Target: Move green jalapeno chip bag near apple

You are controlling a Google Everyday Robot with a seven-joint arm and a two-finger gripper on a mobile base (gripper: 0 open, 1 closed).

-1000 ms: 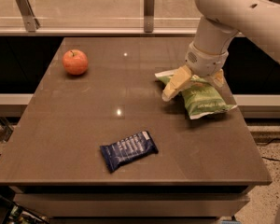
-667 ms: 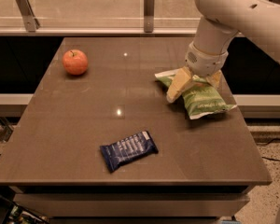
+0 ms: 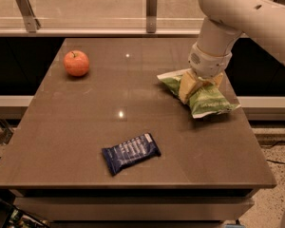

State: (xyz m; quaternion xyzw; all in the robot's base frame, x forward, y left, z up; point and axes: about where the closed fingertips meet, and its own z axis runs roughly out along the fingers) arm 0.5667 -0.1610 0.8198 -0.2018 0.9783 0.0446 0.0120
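The gripper [image 3: 198,87] has its jaws clamped on the green jalapeno chip bag [image 3: 210,102] at the right side of the worktop [image 3: 85,141]. The apple [image 3: 76,63] sits well apart near the far left corner; a dark blue wrapped bar [image 3: 131,153] lies toward the front.

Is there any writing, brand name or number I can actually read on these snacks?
No text here can be read.
Dark blue wrapped bar: pale lettering across its face, too blurred to read.
Green jalapeno chip bag: no print legible; the end effector sits on top of it at the table's right side, covering its middle.
Apple: no sticker or label shows.
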